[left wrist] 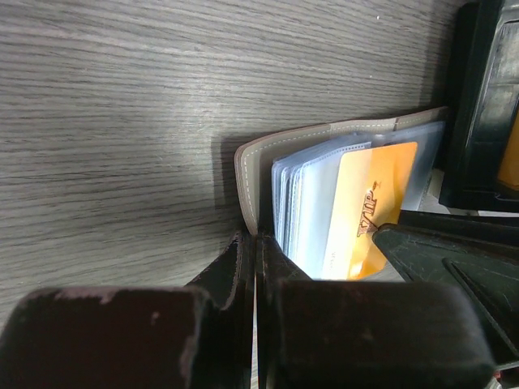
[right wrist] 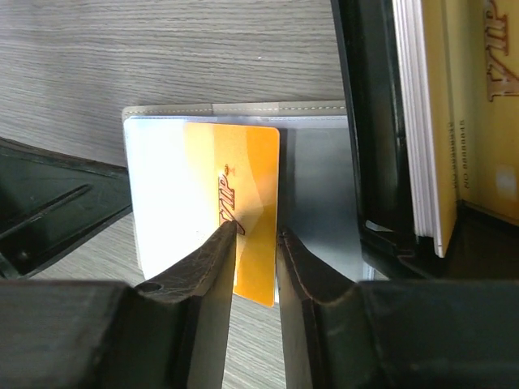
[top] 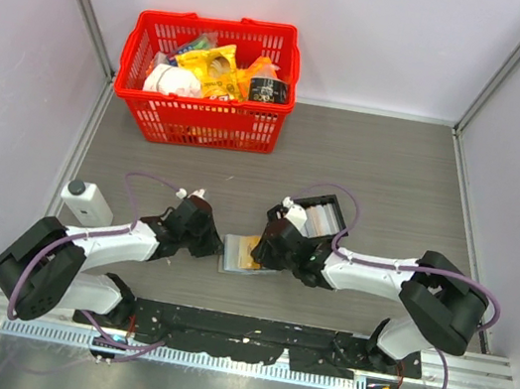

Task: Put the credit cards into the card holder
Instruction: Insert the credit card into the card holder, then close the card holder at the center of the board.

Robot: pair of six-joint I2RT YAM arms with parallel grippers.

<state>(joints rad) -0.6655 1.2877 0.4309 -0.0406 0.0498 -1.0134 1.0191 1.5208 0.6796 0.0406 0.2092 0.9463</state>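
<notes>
Pressure was best kept square on the orange card point(right wrist: 243, 186) entering the card holder point(right wrist: 243, 108); right gripper point(right wrist: 258, 231) was held slightly parted, left gripper point(left wrist: 253, 241) pressed together.

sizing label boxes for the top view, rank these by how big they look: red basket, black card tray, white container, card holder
1. red basket, by far
2. black card tray and white container: about alike, not ranked
3. card holder: least showing, but partly covered, so unsure
</notes>
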